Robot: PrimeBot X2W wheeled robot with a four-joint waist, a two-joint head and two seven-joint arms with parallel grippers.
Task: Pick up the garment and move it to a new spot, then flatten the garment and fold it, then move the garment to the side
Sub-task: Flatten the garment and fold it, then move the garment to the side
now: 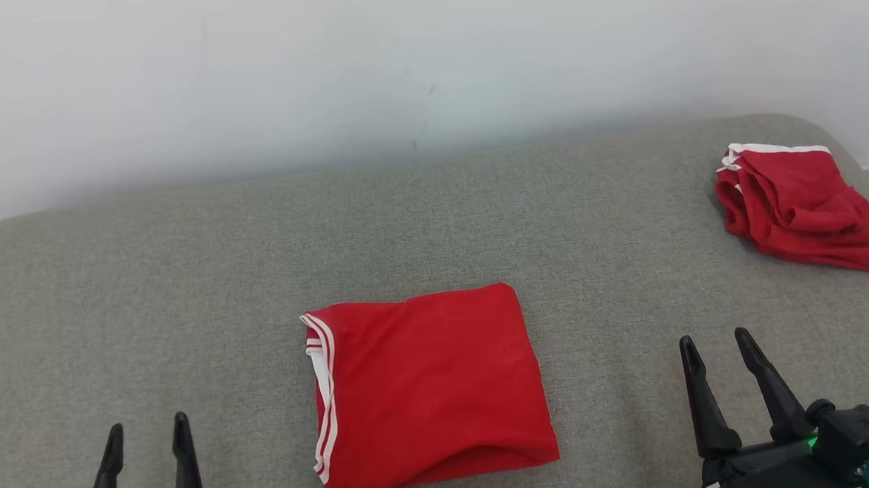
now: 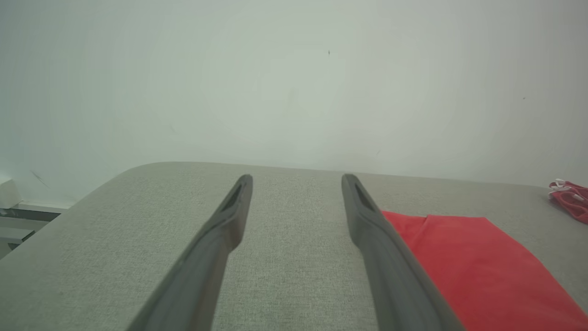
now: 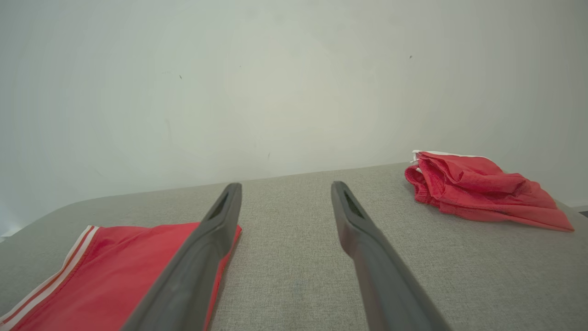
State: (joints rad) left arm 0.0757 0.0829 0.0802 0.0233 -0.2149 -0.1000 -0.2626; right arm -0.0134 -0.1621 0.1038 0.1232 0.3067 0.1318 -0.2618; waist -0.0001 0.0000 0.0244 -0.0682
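Observation:
The garment (image 1: 427, 393) lies folded into a red square near the middle front of the grey padded table (image 1: 146, 274), its white striped trim along the left edge. The left wrist view has it (image 2: 477, 271) at the lower right, the right wrist view (image 3: 110, 271) at the lower left. My left gripper (image 1: 147, 431) is open at the lower left, apart from the fold; its fingers (image 2: 229, 216) hold nothing. My right gripper (image 1: 715, 342) is open at the lower right, also clear of the cloth, with nothing between its fingers (image 3: 353, 220).
A second, bunched red garment with a white edge band (image 1: 801, 206) lies at the table's far right corner, also seen as a red bundle (image 3: 477, 191) and a red scrap (image 2: 569, 200). A white wall (image 1: 425, 66) stands right behind the table. The table corners are rounded.

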